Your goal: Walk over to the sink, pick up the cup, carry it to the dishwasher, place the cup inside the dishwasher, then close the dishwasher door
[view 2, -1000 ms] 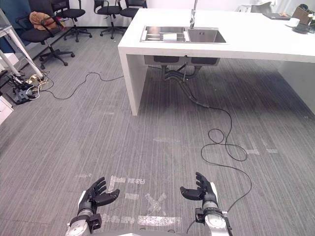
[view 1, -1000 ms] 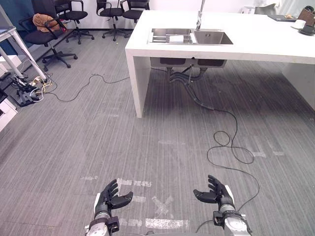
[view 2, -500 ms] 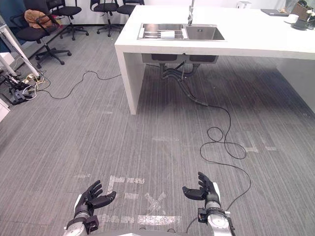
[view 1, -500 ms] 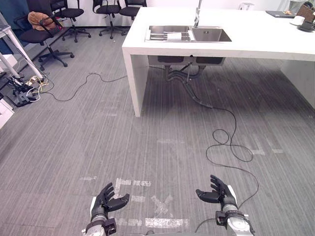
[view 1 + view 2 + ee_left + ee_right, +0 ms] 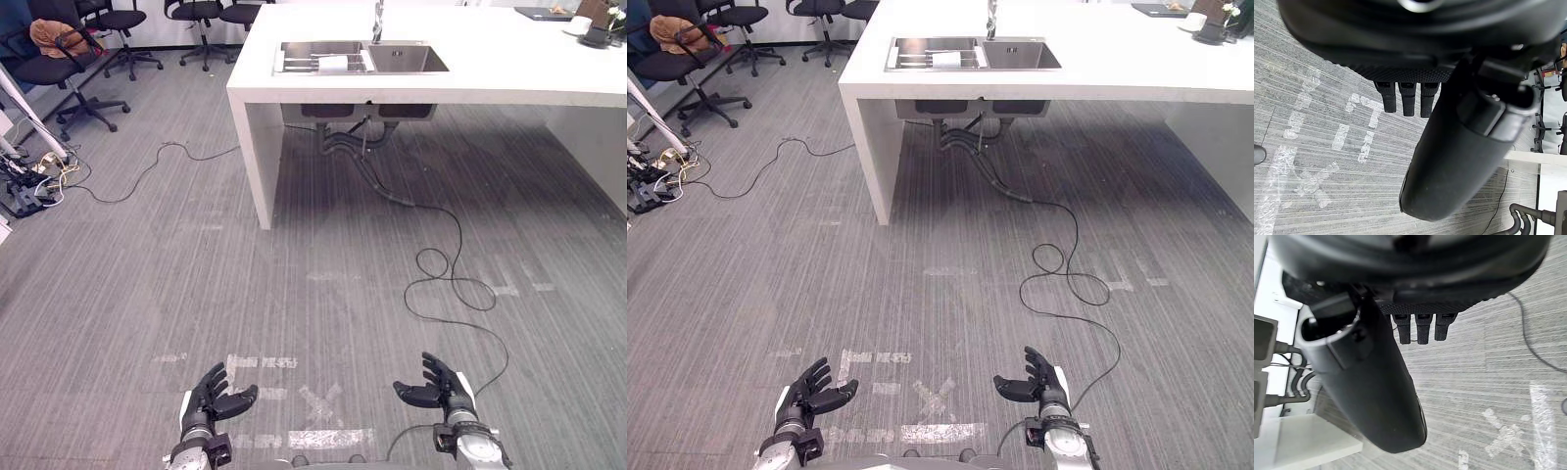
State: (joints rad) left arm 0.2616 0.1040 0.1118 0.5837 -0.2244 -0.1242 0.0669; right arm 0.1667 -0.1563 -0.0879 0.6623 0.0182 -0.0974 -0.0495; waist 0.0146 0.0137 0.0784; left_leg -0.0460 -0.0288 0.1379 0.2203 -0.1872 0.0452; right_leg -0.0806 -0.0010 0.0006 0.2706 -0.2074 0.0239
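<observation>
Cup is carried by neither hand: the left hand and right hand are held low over the grey floor, fingers loosely spread, empty. It is seen far ahead as a small white shape in the left basin of the sink, set in the white counter.

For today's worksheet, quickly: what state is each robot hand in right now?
Left hand: open, holding nothing.
Right hand: open, holding nothing.

White cup in steel sink
</observation>
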